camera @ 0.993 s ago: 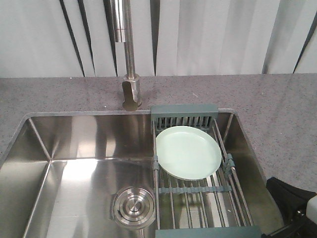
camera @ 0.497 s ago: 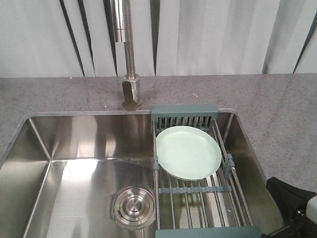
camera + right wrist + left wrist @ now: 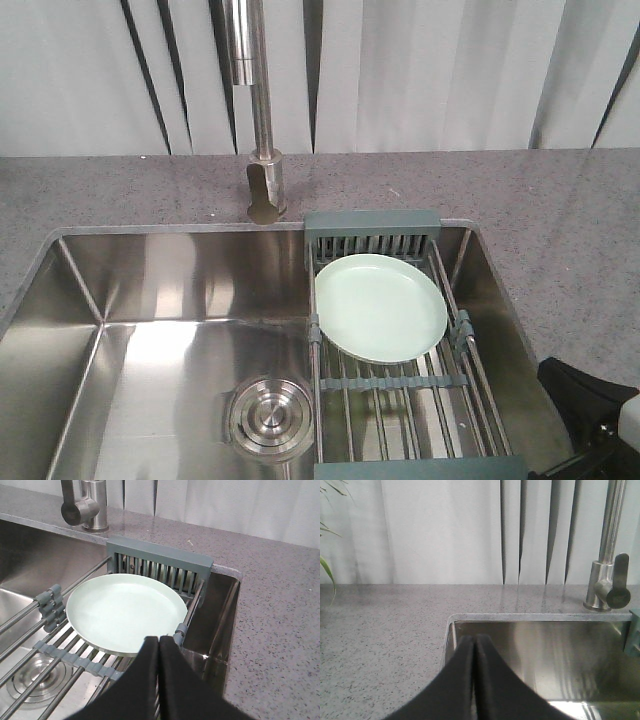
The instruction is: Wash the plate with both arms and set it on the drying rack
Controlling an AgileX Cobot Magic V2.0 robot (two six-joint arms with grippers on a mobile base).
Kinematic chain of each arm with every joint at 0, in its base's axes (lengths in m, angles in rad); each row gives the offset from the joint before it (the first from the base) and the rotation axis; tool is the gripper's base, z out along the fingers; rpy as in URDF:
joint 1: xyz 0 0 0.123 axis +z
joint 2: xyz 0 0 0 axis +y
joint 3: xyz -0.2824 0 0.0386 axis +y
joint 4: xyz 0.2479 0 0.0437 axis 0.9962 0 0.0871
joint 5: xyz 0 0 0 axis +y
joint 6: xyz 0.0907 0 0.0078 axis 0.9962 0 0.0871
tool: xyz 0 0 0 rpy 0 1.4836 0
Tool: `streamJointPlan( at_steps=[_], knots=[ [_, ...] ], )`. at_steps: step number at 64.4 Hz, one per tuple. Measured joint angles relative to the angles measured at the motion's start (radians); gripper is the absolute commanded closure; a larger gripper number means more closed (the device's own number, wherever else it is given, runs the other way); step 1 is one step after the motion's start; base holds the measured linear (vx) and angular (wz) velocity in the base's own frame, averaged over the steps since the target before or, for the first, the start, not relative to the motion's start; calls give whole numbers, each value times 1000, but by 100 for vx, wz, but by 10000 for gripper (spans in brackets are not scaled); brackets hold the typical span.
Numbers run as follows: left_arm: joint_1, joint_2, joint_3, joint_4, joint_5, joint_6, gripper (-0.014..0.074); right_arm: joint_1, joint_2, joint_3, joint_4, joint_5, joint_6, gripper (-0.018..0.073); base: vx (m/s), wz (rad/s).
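Plate [image 3: 380, 307] is round, pale mint green, matte, plain, with a shallow upturned rim. It lies flat, face up, on the steel rods of the drying rack [image 3: 400, 395], at the rack's far end just in front of the slotted grey-blue compartment [image 3: 372, 239]. The rack spans the right part of the sink [image 3: 150, 300]. No gripper touches the plate.

Front view shows the whole layout: faucet [image 3: 258, 110] on the grey speckled countertop [image 3: 560, 210] behind the sink, round steel drain [image 3: 267, 417] in the basin left of the rack, and a bit of the right arm [image 3: 590, 410] at the lower right corner with a light-grey part; its gripper is only partly visible there.

Right wrist view gives what the front view shows only partly: right gripper [image 3: 159, 647] with both fingers pressed together, holding nothing, tips near the plate's near rim but apart from it. It also shows the plate [image 3: 125, 612] close up, its edge overhanging the grey-blue cross bar [image 3: 75, 657], and the drain under the rods.

Left wrist view shows no plate. Left gripper [image 3: 474, 645] has fingers together, empty, over the sink's left rim, with the countertop to its left, the faucet [image 3: 610, 565] at the right, and green plant leaves [image 3: 327, 570] at the left edge.
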Motion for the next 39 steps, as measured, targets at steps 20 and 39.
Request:
streamJointPlan(
  at_steps=[20, 39],
  knots=[
    [0, -59, 0, 92, 94, -36, 598, 0, 0, 0, 0, 0, 0, 569, 0, 0],
    [0, -93, 0, 142, 112, -155, 598, 0, 0, 0, 0, 0, 0, 569, 0, 0]
  ],
)
